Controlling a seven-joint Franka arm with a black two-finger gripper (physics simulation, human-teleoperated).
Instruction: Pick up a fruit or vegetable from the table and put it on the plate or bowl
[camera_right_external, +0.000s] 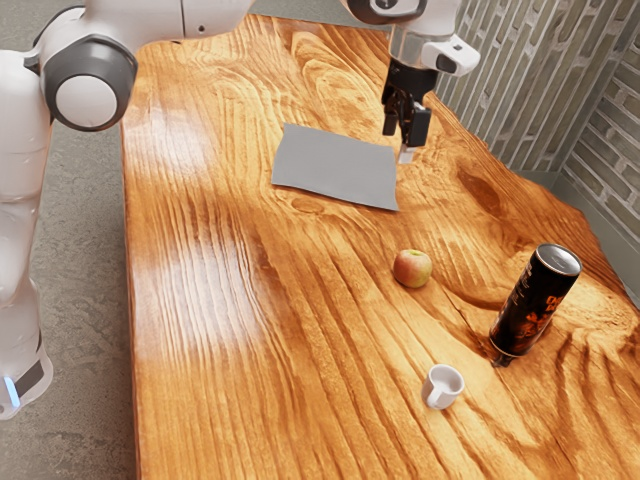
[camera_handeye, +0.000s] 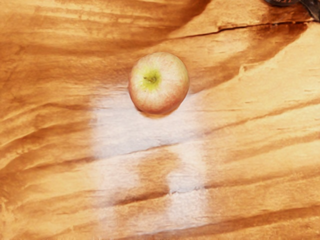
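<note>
A red-and-yellow apple (camera_right_external: 412, 268) rests on the wooden table, near the middle of its right half in the exterior view. My black gripper (camera_right_external: 405, 130) hangs high above the table by the far right corner of a flat grey sheet (camera_right_external: 335, 166), well behind the apple. Its fingers stand open with nothing between them. In the wrist view the apple (camera_handeye: 159, 82) is seen from above, stem up, with bare wood all around it.
A tall black can (camera_right_external: 535, 302) leans at the exterior view's right of the apple. A small white cup (camera_right_external: 442, 386) stands nearer the front edge. A dark object's edge (camera_handeye: 292, 2) shows at the wrist view's corner. A brick wall runs behind the table.
</note>
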